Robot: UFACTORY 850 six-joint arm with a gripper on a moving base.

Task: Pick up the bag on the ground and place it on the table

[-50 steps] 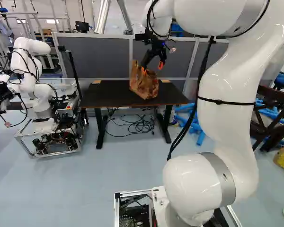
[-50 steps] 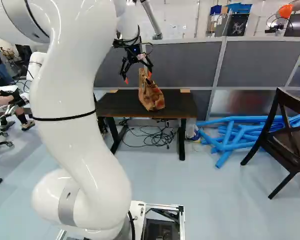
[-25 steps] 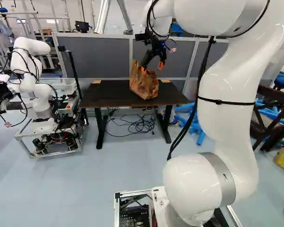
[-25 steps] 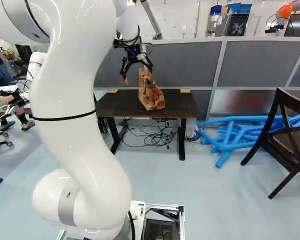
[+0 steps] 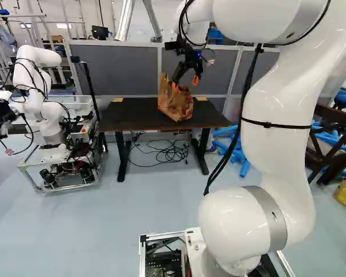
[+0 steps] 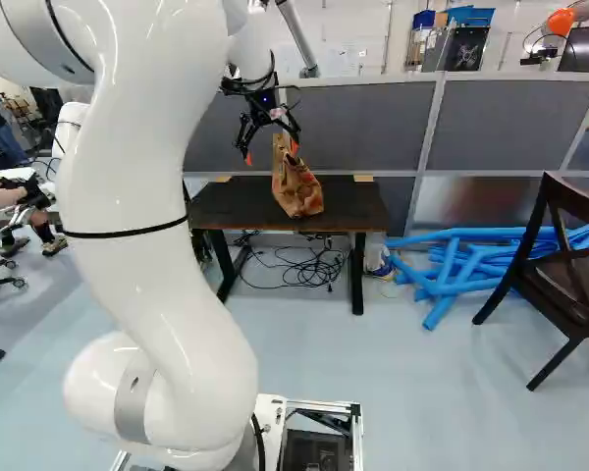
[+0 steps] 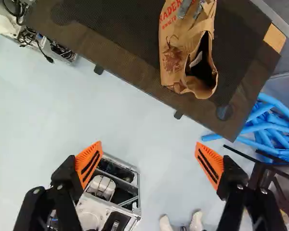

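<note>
The claw (image 6: 271,152) hangs spread wide, with nothing pinched between its 2 fingers (image 7: 93,155). The brown paper bag (image 6: 296,191) sits on the dark surface (image 6: 226,204), near its middle, with red print on its side. In the right base view the claw is at 11 o'clock from the bag; in the left base view it is at about 1 o'clock. In the wrist view the bag is ahead of the claw (image 7: 149,162), at 12 o'clock, clear of both fingers, and its mouth gapes open. Black cables (image 6: 299,267) lie on the floor at 6 o'clock from the surface, below it. In the right base view, blue tubes (image 6: 450,280) are at 4 o'clock from the surface, with a dark wooden chair (image 6: 562,257) beyond them. Another robot (image 5: 41,107) stands at 9 o'clock from the surface in the left base view.
</note>
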